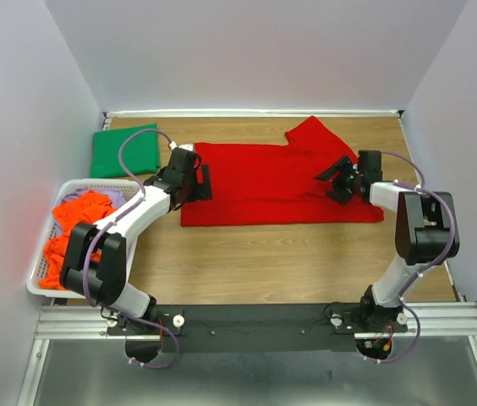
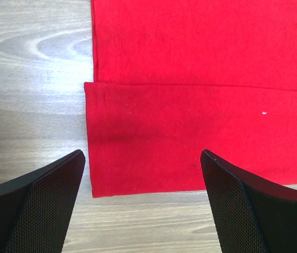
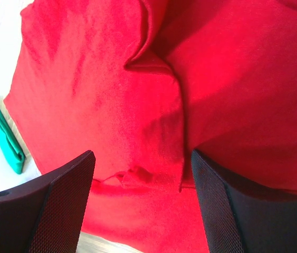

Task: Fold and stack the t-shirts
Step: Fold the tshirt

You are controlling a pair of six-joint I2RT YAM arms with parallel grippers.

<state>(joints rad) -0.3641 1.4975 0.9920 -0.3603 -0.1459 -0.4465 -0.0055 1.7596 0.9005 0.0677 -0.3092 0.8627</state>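
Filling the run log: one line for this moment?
red t-shirt laid flat | left gripper open over hem | right gripper open over opposite end | green t-shirt folded, far left

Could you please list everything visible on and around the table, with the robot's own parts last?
bright red cloth t-shirt: one, red, laid flat mid-table, lower edge folded over
folded dark green cloth t-shirt: one, green, far left corner
white slatted plastic basket: one, white, left edge of the table
orange cloth shirts: count unclear, orange, heaped in the basket
pale lavender cloth: one piece showing, in the basket's far end
wooden table: one, light brown
left gripper: one, black, open above the red shirt's left edge
right gripper: one, black, open above the red shirt's right part
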